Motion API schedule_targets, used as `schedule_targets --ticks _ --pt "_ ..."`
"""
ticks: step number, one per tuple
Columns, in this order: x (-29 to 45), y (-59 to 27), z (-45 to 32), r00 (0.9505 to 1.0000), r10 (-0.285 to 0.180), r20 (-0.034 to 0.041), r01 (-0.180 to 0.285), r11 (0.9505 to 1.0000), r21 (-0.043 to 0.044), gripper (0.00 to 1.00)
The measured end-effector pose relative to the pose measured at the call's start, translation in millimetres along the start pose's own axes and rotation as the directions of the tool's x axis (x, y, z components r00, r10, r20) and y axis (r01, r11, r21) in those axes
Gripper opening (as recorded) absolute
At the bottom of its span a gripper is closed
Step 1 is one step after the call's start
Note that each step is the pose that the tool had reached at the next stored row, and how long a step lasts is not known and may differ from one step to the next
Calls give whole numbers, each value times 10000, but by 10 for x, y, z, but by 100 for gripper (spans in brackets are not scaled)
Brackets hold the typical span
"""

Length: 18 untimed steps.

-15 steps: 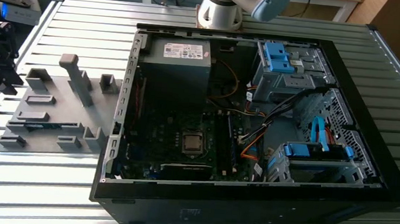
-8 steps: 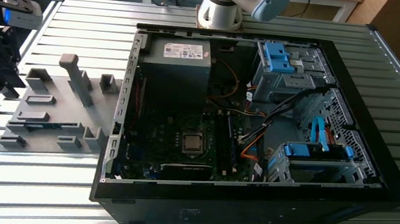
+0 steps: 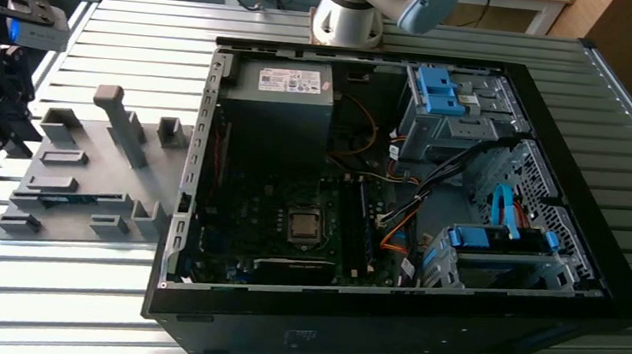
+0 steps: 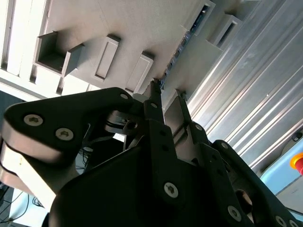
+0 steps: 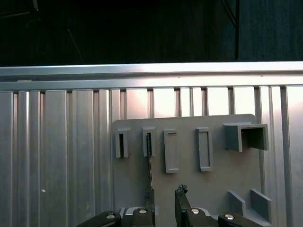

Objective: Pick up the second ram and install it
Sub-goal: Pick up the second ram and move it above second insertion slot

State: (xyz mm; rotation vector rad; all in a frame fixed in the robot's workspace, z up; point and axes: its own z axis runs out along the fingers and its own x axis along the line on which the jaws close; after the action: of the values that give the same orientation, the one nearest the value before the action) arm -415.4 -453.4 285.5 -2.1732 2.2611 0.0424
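Note:
The second ram [image 5: 149, 163] is a thin dark stick standing on its edge in a slot of the grey holder plate [image 5: 215, 182]. In the second wrist view the ram [image 4: 182, 45] runs away from the fingertips. My gripper [image 5: 164, 193] is open just above the plate. One finger [image 5: 150, 196] lines up with the near end of the ram, and the other finger [image 5: 180, 193] stands apart to the side. In the exterior view the gripper [image 3: 11, 135] hangs over that view's left end of the plate [image 3: 96, 136].
An open computer case [image 3: 406, 193] lies to the exterior view's right of the holder plate, with the motherboard [image 3: 288, 226] inside. Raised grey holder blocks [image 3: 124, 122] stick up from the plate. Everything rests on a ribbed metal table [image 3: 88, 294].

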Motion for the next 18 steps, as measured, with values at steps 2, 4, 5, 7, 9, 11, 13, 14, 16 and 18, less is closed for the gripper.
schedule_targets --ticks 2,4,5,7,9,11,13,14,16,18 --pt "1 0 12 10000 0 0 0 10000 1 31" --pt "3 0 23 10000 0 0 0 10000 0 31" --pt "4 0 29 10000 0 -1 0 10000 -1 31" --pt "7 -1 42 10000 0 0 0 10000 0 31" --pt "11 -1 54 10000 0 -1 0 10000 -1 31" --pt "16 -2 67 10000 -1 0 1 10000 0 31" --pt "20 -2 80 10000 0 0 0 10000 0 31" --pt "23 -2 87 10000 0 0 0 10000 0 31" --pt "28 -3 101 10000 -2 0 2 10000 0 31" --pt "31 -3 113 10000 -14 -1 14 10000 0 31"
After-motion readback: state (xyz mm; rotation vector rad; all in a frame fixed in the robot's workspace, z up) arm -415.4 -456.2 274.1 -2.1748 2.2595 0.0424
